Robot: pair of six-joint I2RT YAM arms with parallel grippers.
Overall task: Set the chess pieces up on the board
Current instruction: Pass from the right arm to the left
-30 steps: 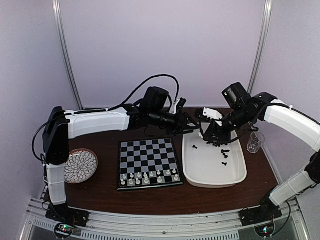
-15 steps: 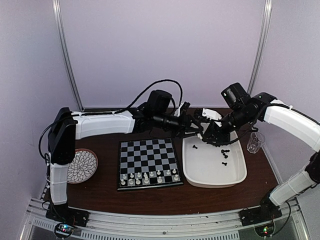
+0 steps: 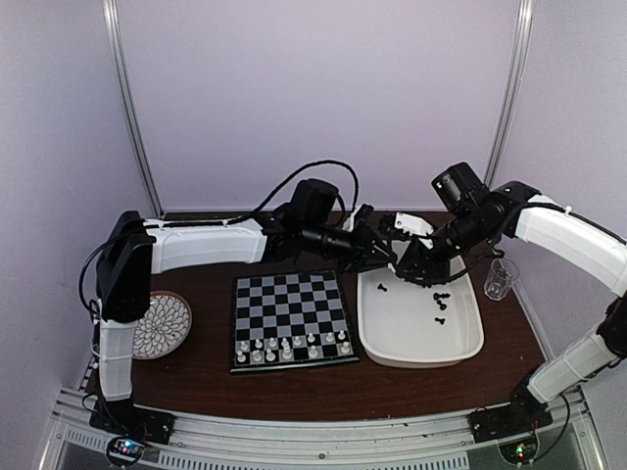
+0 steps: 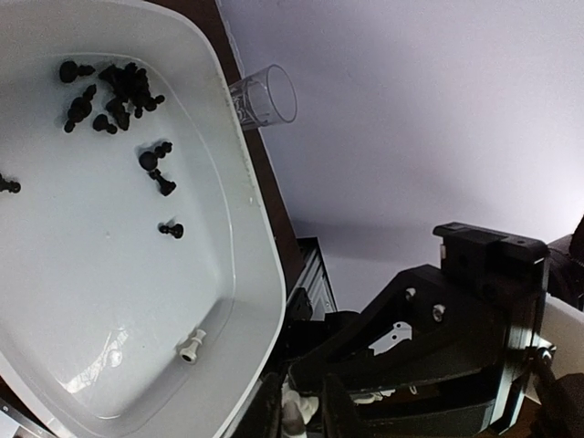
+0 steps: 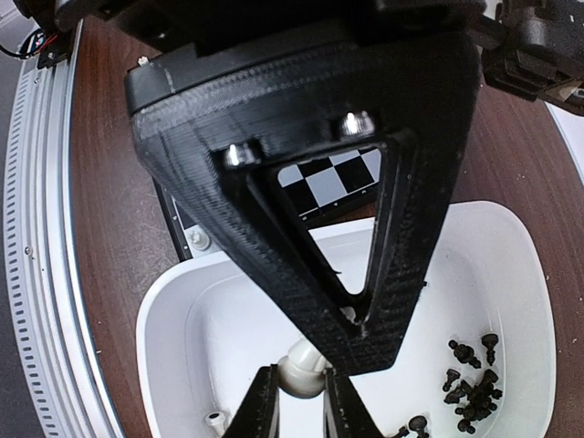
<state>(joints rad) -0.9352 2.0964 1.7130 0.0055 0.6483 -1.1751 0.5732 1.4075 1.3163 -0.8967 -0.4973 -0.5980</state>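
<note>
The board (image 3: pixel 292 304) lies at the table's middle with white chess pieces (image 3: pixel 289 345) along its near rows. Several black pieces (image 3: pixel 439 299) lie in the white tray (image 3: pixel 468 352). My two grippers meet tip to tip over the tray's far left corner. My right gripper (image 5: pixel 302 406) is shut on a white piece (image 5: pixel 301 372). My left gripper (image 4: pixel 306 415) is closed on the same white piece (image 4: pixel 297 406) from the other side. In the top view the left gripper (image 3: pixel 385 257) and right gripper (image 3: pixel 404 262) touch. One loose white piece (image 4: pixel 190 345) lies in the tray.
A round patterned plate (image 3: pixel 157 325) sits left of the board. A clear glass (image 3: pixel 499 279) stands right of the tray. The tray's rim (image 4: pixel 246 274) rises just below both grippers. Black pieces (image 4: pixel 114 91) cluster at the tray's far right.
My left arm has reached right from behind the board to the tray's far corner, where its gripper now meets the right gripper. The right arm has stayed nearly still.
</note>
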